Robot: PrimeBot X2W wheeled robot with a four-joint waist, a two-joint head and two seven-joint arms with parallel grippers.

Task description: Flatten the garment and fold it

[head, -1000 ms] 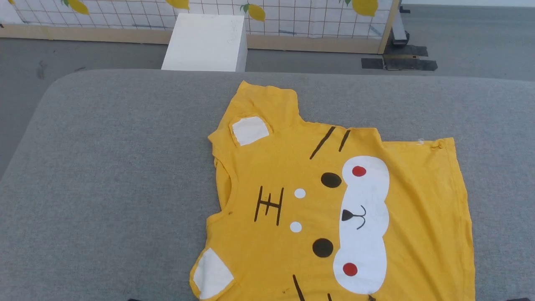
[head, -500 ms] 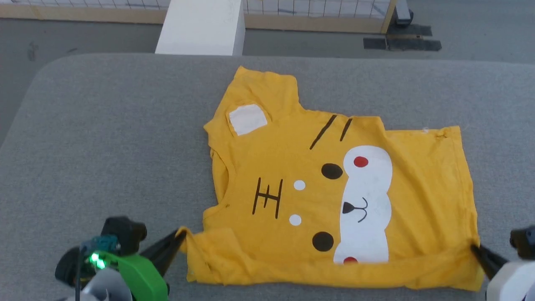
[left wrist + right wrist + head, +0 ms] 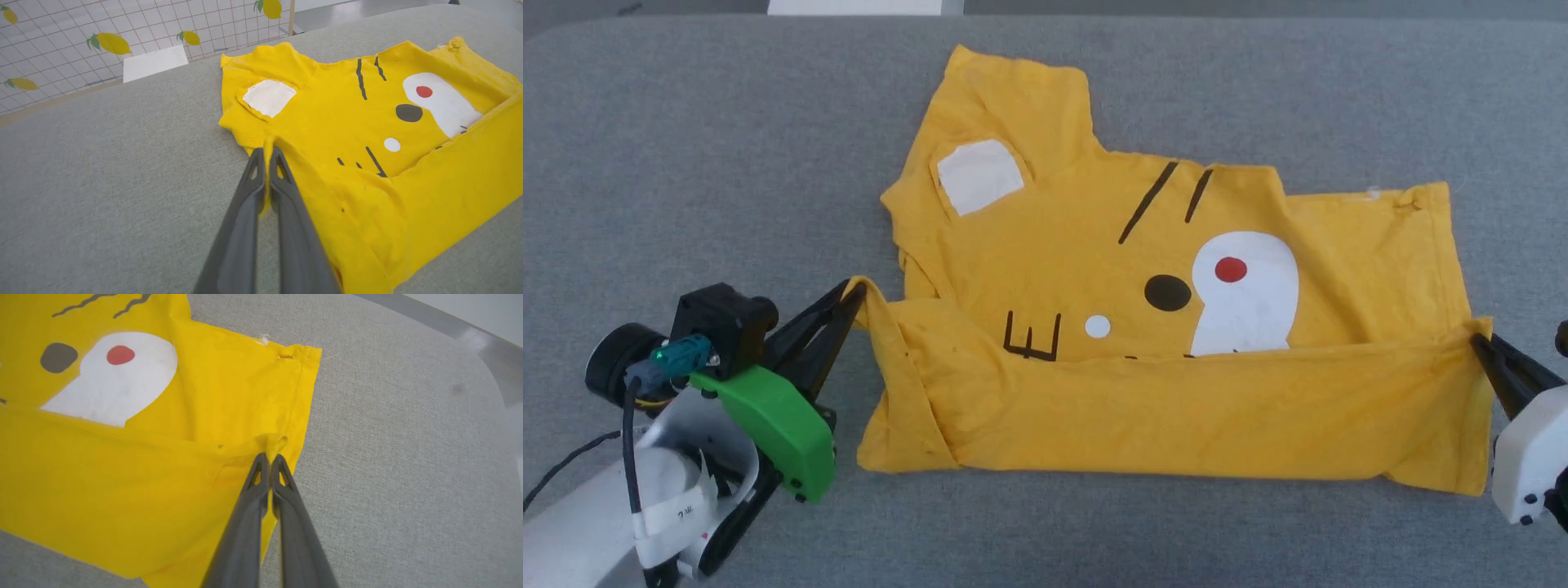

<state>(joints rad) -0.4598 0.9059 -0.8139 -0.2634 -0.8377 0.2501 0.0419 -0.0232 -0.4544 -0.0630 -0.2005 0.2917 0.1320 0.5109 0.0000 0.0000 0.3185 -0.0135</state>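
Note:
The garment is a yellow T-shirt with a tiger face, lying on the grey padded table. Its near half is lifted and drawn over the print, hiding the lower part of the face. My left gripper is shut on the near sleeve corner at the shirt's left side. In the left wrist view my left gripper pinches a fold of the garment. My right gripper is shut on the hem corner at the right. The right wrist view shows my right gripper clamping the garment.
A white box stands beyond the table's far edge, in front of a lemon-printed grid screen. Bare grey table surface stretches right of the shirt, and its rounded corner lies further off.
Both grippers have carried the shirt's near edge up and away from me, so the folded strip now covers half the face. The head camera has tilted further down.

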